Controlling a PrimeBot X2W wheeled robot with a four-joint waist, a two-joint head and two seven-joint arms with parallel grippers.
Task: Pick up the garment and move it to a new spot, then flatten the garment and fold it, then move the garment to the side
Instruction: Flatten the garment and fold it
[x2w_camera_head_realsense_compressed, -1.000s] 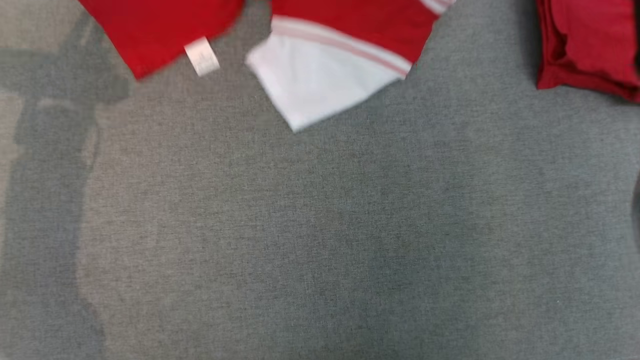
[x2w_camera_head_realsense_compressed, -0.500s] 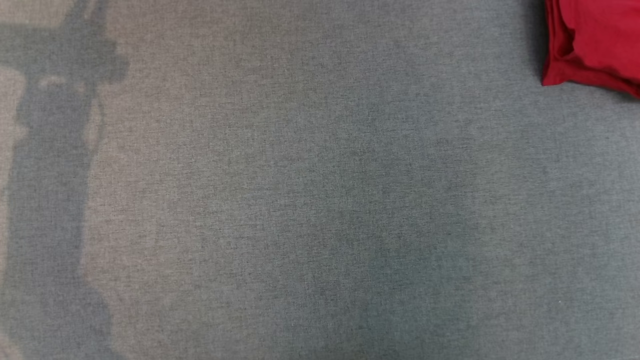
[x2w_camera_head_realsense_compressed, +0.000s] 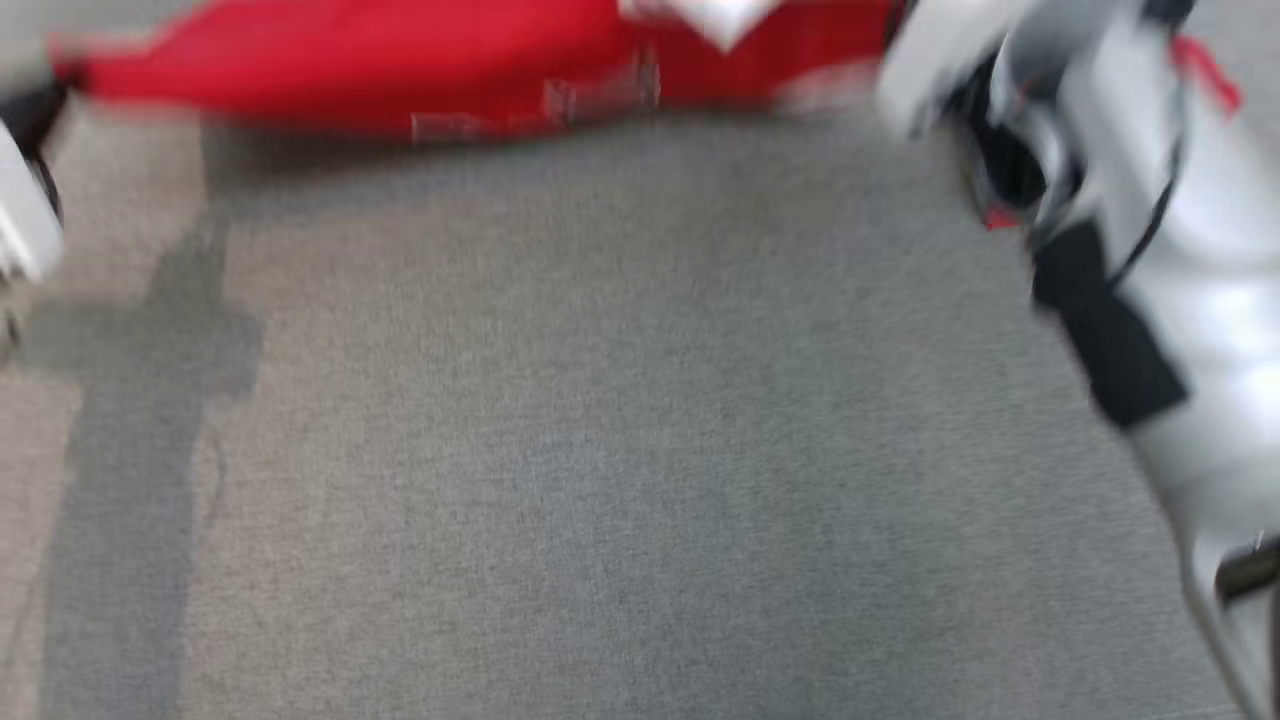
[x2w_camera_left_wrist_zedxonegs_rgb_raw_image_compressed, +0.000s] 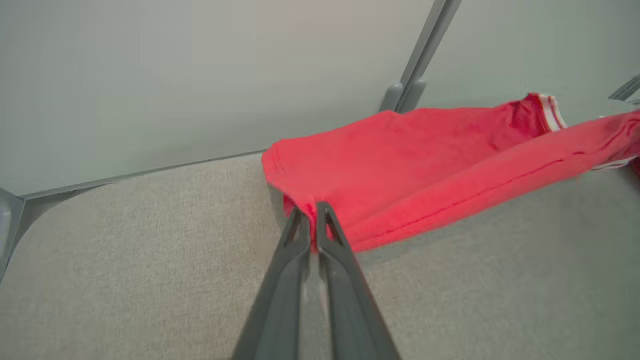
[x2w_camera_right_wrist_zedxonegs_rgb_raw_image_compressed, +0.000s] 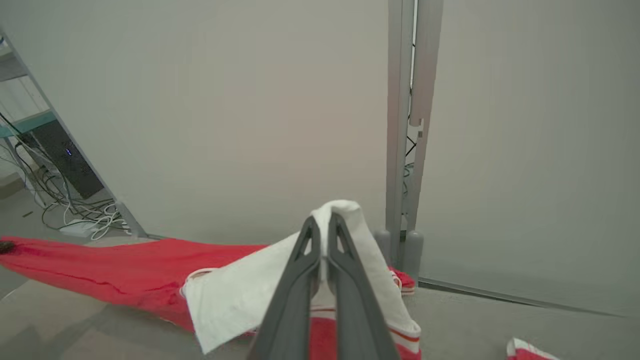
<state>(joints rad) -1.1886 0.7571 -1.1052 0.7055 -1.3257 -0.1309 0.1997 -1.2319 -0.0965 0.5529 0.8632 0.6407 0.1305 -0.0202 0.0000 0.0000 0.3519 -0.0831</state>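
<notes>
Left wrist view: the left claw (x2w_camera_left_wrist_zedxonegs_rgb_raw_image_compressed: 311, 209) is clenched on an edge of the soft red-and-white knit garment (x2w_camera_left_wrist_zedxonegs_rgb_raw_image_compressed: 400, 165); right wrist view: the right claw (x2w_camera_right_wrist_zedxonegs_rgb_raw_image_compressed: 323, 220) on its white part. The garment is stretched above the grey fabric bench (x2w_camera_left_wrist_zedxonegs_rgb_raw_image_compressed: 125, 260). Limp, light handling is expected; corners are best gripped.

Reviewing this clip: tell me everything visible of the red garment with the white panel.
The red garment looks like soft knit cloth, with a white panel and red-and-white striped trim. It is unfolded and stretched sideways between both arms over the grey fabric-covered surface. The left pincer is shut on a red hem corner, and the right pincer is shut on the white part, which drapes around it. The head view shows it blurred. Whether its middle touches the surface is unclear.
</notes>
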